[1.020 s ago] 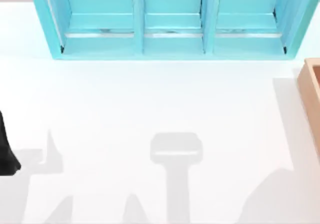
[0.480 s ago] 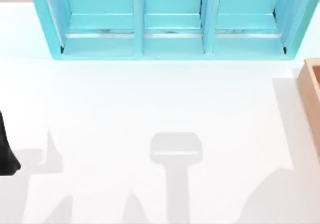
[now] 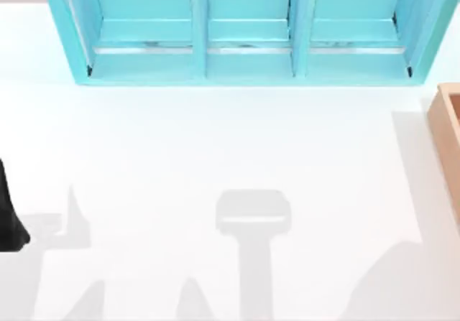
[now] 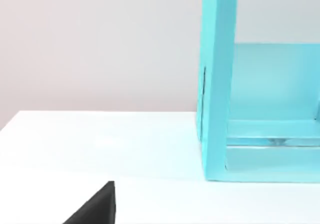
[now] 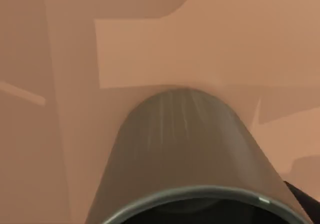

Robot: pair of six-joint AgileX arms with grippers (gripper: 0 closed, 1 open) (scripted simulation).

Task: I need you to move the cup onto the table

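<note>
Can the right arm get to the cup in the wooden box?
Probably yes. In the right wrist view the cup sits very close, inside the tan box, nothing between. A dark bit beside it may be the end effector.

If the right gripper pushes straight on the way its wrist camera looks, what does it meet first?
Most likely the cup, which stands close ahead of it with its dark rim nearest; behind the cup is the tan wooden box. The cup is very close.

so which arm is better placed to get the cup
Right. Its wrist view looks at a slant along the cup, close, inside the tan wooden box. The left arm sits at the table's left edge.
</note>
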